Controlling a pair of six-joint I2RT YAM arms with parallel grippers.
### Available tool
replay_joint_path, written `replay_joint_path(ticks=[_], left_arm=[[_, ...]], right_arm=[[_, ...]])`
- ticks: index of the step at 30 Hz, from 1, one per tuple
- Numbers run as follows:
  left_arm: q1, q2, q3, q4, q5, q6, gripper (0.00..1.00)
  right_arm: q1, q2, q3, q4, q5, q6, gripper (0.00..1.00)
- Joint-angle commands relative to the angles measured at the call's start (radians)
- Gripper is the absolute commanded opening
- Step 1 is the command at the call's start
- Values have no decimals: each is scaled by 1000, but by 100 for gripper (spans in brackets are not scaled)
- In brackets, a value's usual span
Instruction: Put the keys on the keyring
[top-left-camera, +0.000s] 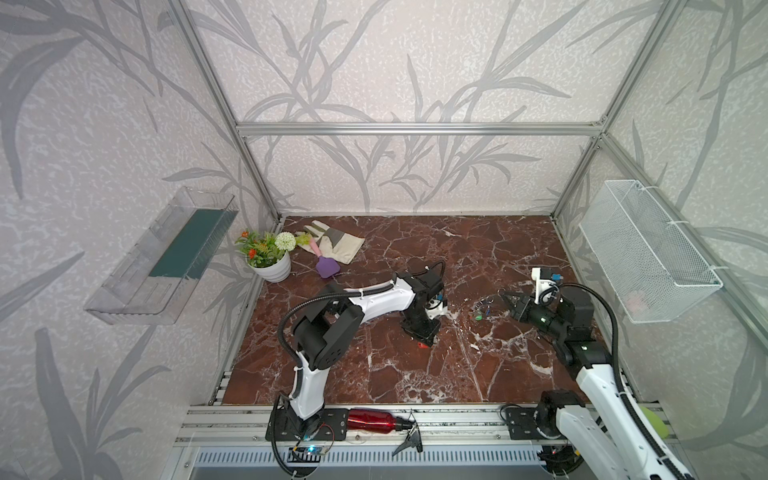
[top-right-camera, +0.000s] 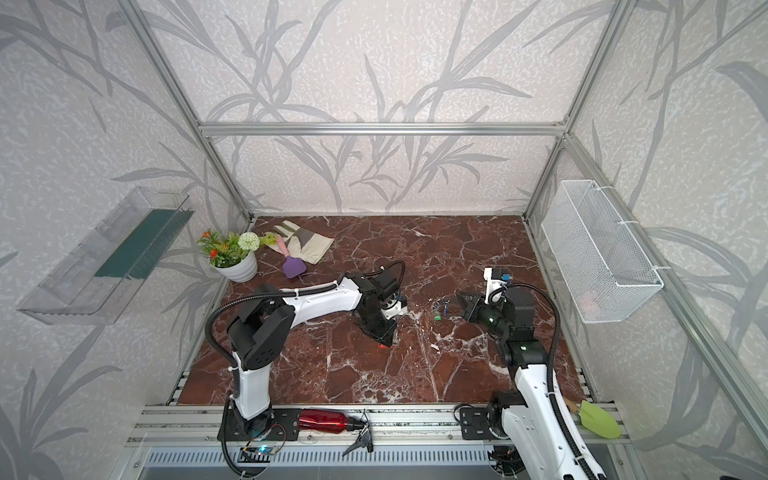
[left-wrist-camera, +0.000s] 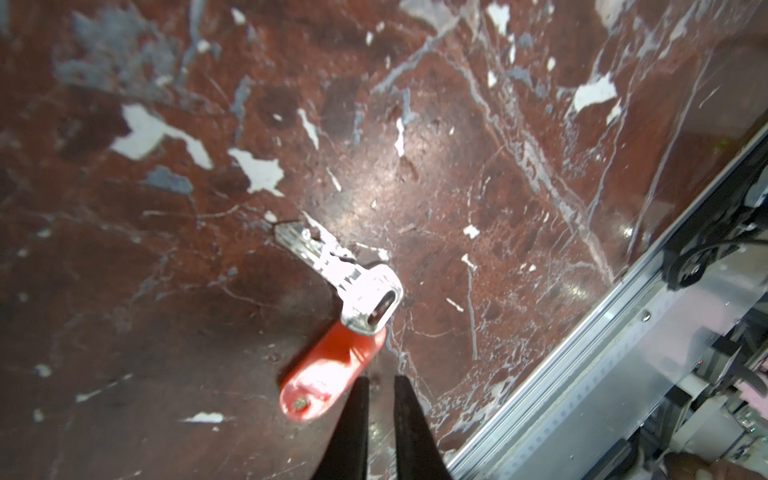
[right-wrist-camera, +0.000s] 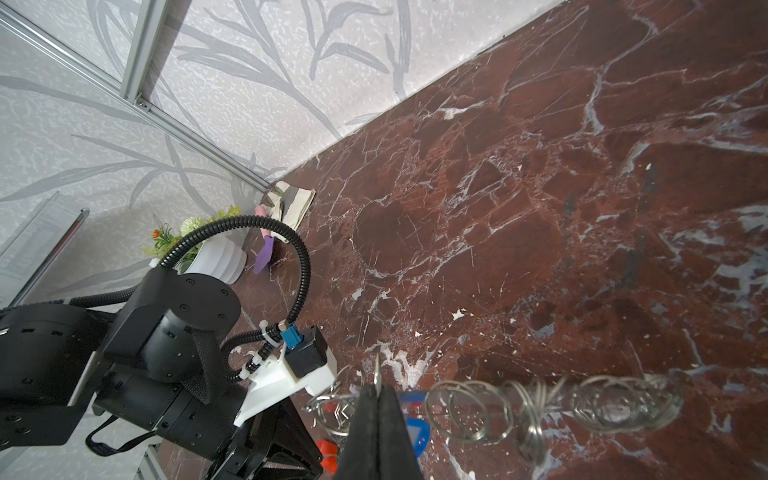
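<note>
A clear plastic shelf (top-left-camera: 158, 257) hangs on the left wall. Below it, in the far left corner of the marble-patterned table (top-left-camera: 415, 382), stand a potted plant (top-left-camera: 270, 257), a gardening glove (top-left-camera: 332, 245) and a purple trowel (top-left-camera: 326, 266).

Nearer the middle, the left gripper (left-wrist-camera: 380, 384) points straight down at the table. In the left wrist view its two black fingers stand a narrow gap apart with nothing between them. The red-tagged key (left-wrist-camera: 353, 291) lies flat on the table just beside those fingertips, its silvery blade pointing away from them. One finger overlaps the edge of the red tag (left-wrist-camera: 324, 374). Whether they touch cannot be told.

To the right, well apart from that key, the right gripper (right-wrist-camera: 377, 390) has its fingers pressed together on the keyring (right-wrist-camera: 534, 409). A thin metal edge pokes out between them, and a row of split rings runs off to one side. A blue tag (right-wrist-camera: 417, 432) and a green tag (top-left-camera: 478, 317) hang at the keyring.

A white wire basket (top-left-camera: 648, 257) is fixed to the right wall. A red bottle (top-left-camera: 370, 419) lies on the front rail.
</note>
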Motion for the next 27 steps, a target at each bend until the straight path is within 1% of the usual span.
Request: replay_joint_path(ticks=[1, 5, 10, 12, 14, 17, 20, 27], left_arm=[[16, -75, -68, 88, 18, -63, 21], [45, -181, -202, 277, 7, -188, 25], [58, -374, -476, 646, 1, -406, 27], [51, -442, -604, 810, -18, -530, 31], [31, -484, -699, 948, -68, -614, 33], [-28, -516, -771, 1026, -165, -639, 37], [-52, -499, -814, 1129, -185, -679, 37], [-93, -419, -794, 1134, -231, -708, 37]], right_arm=[[5, -4, 19, 51, -26, -10, 0], [12, -1, 28, 39, -29, -18, 0], [29, -10, 42, -7, -23, -42, 0], [38, -12, 43, -14, -26, -42, 0], [59, -9, 50, -23, -27, -47, 0], [111, 1, 70, -65, -16, -88, 0], [153, 14, 92, -126, -10, -131, 0], [177, 1, 76, -130, 2, -119, 0]])
